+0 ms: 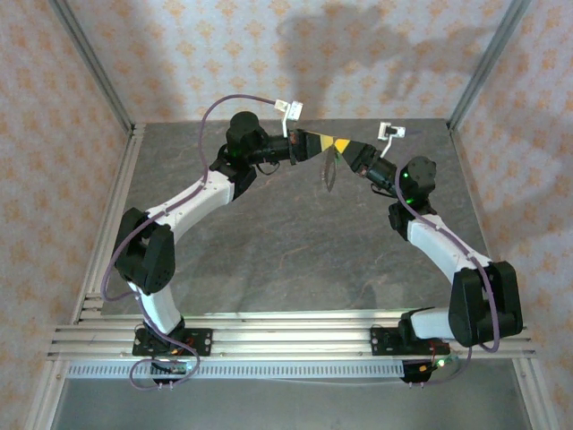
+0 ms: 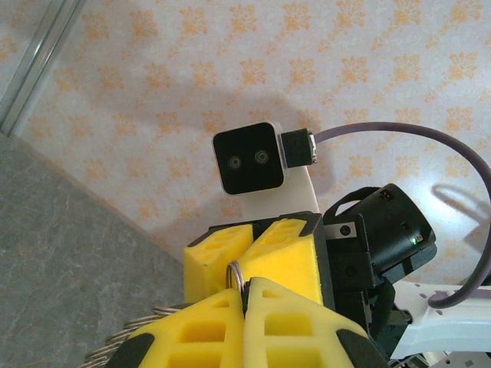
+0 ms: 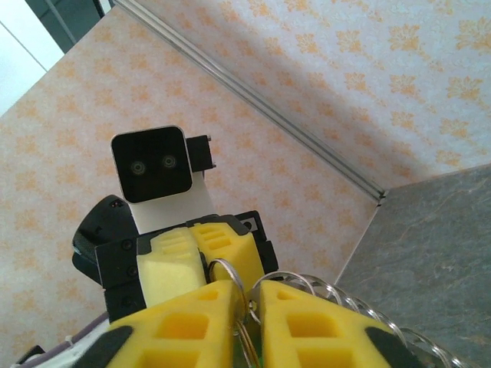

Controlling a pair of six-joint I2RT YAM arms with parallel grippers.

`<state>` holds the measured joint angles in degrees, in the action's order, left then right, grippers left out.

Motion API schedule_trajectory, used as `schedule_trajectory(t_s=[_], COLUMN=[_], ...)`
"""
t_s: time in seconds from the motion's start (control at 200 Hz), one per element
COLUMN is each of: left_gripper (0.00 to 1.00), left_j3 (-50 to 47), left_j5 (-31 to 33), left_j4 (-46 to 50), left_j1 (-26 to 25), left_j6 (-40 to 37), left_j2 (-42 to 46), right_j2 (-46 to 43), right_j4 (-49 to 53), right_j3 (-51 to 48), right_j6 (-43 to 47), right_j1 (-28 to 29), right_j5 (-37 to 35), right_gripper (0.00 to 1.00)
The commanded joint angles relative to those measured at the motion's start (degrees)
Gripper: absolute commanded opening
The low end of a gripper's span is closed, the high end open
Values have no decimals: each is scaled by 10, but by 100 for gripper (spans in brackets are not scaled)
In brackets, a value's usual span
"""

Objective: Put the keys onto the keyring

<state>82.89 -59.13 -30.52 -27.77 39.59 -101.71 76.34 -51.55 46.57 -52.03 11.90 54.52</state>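
My two grippers meet tip to tip above the far middle of the table, the left gripper (image 1: 333, 143) facing the right gripper (image 1: 354, 150). A thin pale loop, the keyring (image 1: 329, 170), hangs below them. In the left wrist view my left gripper (image 2: 245, 295) is shut on the ring's metal edge (image 2: 236, 277), and the right gripper's yellow fingers (image 2: 288, 253) press the same ring from the far side. In the right wrist view my right gripper (image 3: 247, 295) pinches the keyring (image 3: 229, 270) with only a sliver of gap. The keyring's coil, a row of grey loops, trails off beside it.
The grey table (image 1: 295, 251) has metal posts at its back corners (image 1: 134, 130) and patterned orange walls behind. Aluminium rails (image 1: 286, 336) run along the near edge by the arm bases. The keyring coil's loops also poke out low in the left wrist view (image 2: 126, 341).
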Motion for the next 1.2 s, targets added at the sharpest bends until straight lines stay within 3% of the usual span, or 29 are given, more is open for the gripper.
schedule_trajectory(t_s=[0.0, 0.04, 0.255, 0.495, 0.711, 0.981, 1.196], left_gripper=[0, 0, 0, 30, 50, 55, 55], left_j3=[26, 26, 25, 18, 30, 81, 128], left_j5=[-1, 0, 38, 60, 46, -25, -70], left_j4=[-23, -19, 41, 94, 207, 330, 402], left_j1=[-7, -7, 0, 36, 62, 75, 74], left_j6=[0, 0, -37, -65, -153, -232, -273], left_j2=[24, 24, 40, 61, 75, 49, 18], right_j2=[2, 2, -15, -13, 19, 69, 88], right_j4=[-29, -28, 86, 286, 415, 579, 640], right_j3=[26, 27, 47, 117, 181, 279, 319], right_j6=[-4, -3, 77, 220, 318, 431, 471], right_j1=[7, 7, 7, 6, 5, 5, 6], right_j5=[19, 19, 13, 21, 50, 111, 139], right_gripper=[6, 0, 0, 0, 0, 0, 0])
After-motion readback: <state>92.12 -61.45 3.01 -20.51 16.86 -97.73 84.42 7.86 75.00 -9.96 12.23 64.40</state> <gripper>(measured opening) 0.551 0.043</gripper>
